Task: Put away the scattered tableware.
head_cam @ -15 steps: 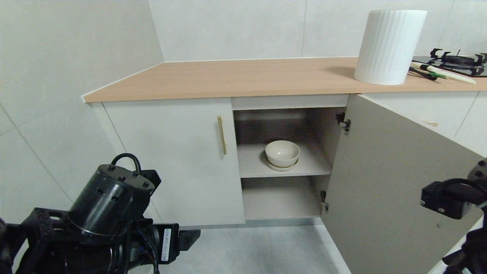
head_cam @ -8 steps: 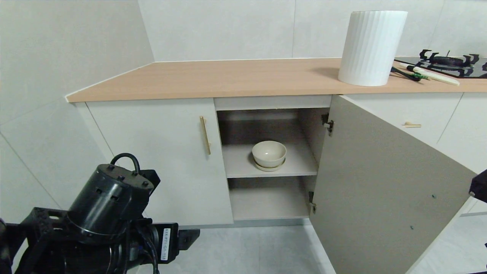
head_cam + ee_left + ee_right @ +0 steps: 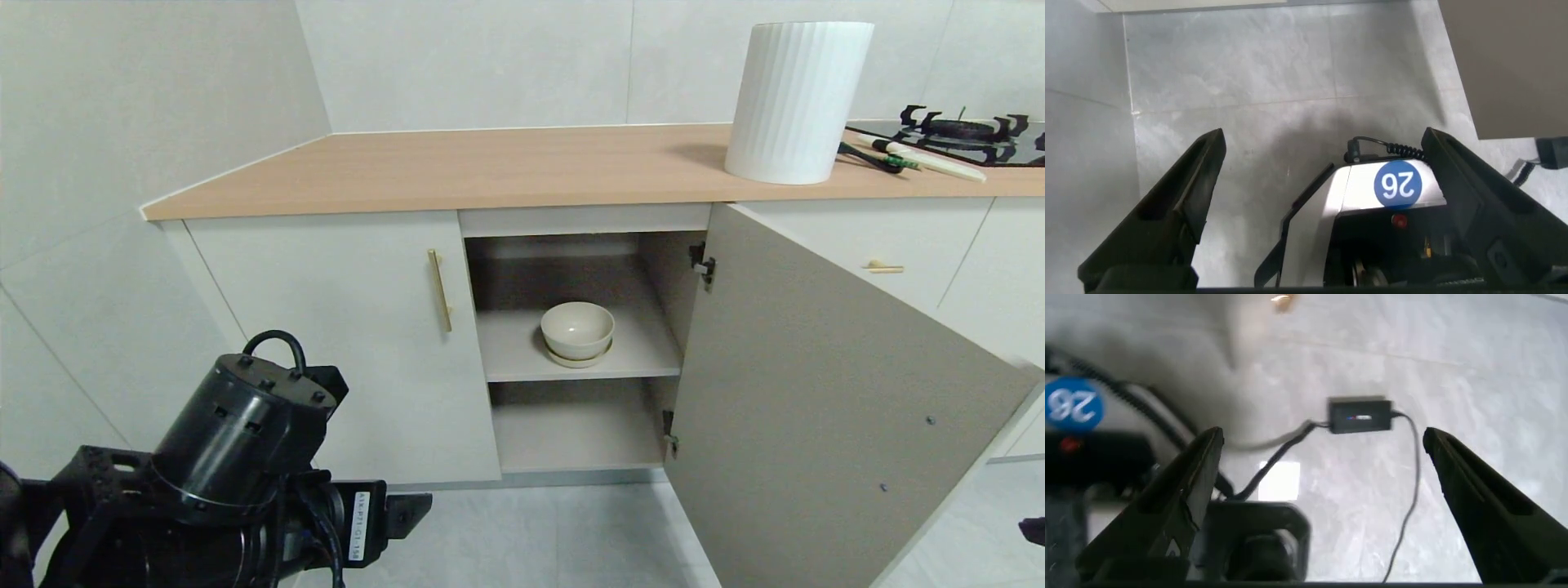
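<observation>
A beige bowl (image 3: pixel 577 328) sits on a small saucer on the upper shelf (image 3: pixel 653 359) of the open cabinet. A few utensils with green and black handles (image 3: pixel 906 157) lie on the wooden counter (image 3: pixel 490 167) beside the stove. My left arm (image 3: pixel 237 441) hangs low at the left, well short of the cabinet. In the left wrist view my left gripper (image 3: pixel 1323 147) is open over the floor with nothing between its fingers. My right gripper (image 3: pixel 1323 441) is open too, facing the floor with nothing in it.
The right cabinet door (image 3: pixel 816 392) stands swung wide open; the left door (image 3: pixel 343 327) is closed. A tall white ribbed cylinder (image 3: pixel 796 98) stands on the counter by the gas stove (image 3: pixel 963 131). A black box with a cable (image 3: pixel 1360 415) lies on the floor.
The head camera panned right at first. My right arm shifted in view from the middle of the right edge to the bottom right corner. The left arm barely shifted.
</observation>
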